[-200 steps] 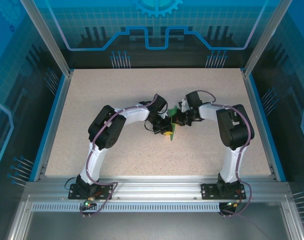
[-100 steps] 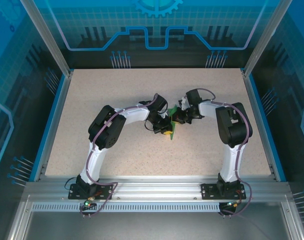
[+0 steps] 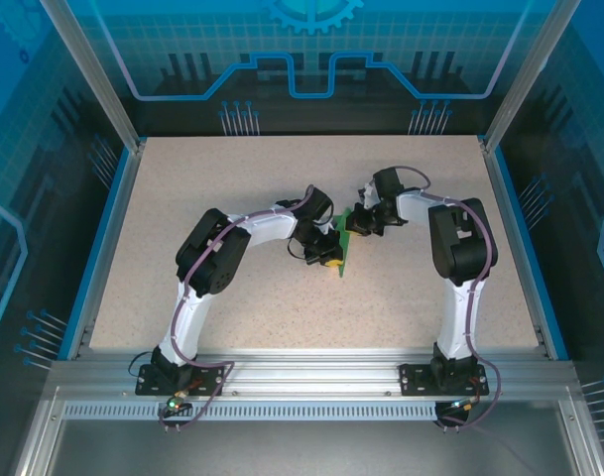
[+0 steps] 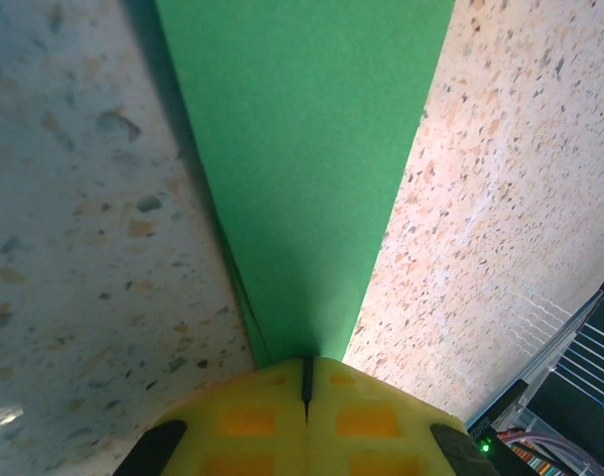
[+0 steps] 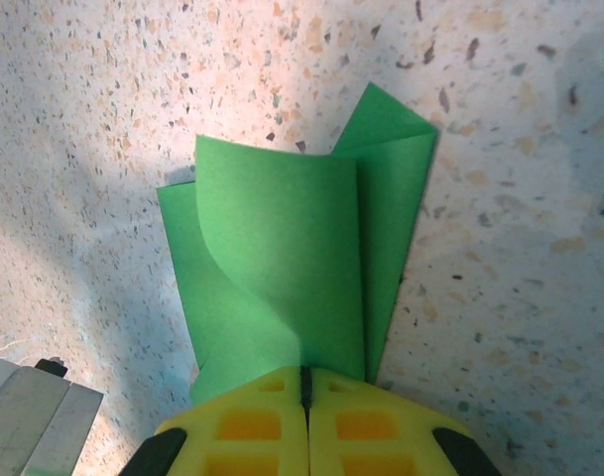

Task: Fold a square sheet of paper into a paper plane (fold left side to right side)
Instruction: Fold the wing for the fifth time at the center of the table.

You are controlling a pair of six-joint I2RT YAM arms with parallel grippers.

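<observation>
Paper sheet (image 3: 347,241), folded to narrow green wedge, sits at centre of counter (image 3: 232,178). Left hand (image 4: 306,382) pinches near end. Right hand (image 5: 304,382) pinches far end, where loose flap curls over. Dual pinch prob. keeps layers aligned for left-to-right fold.

We note a speckled beige bench (image 3: 232,188) edged in blue. Blue walls (image 3: 311,59) are printed with circuit lines. Silver frame posts (image 3: 91,79) stand at the corners, and a metal rail (image 3: 311,371) runs along the near edge.
</observation>
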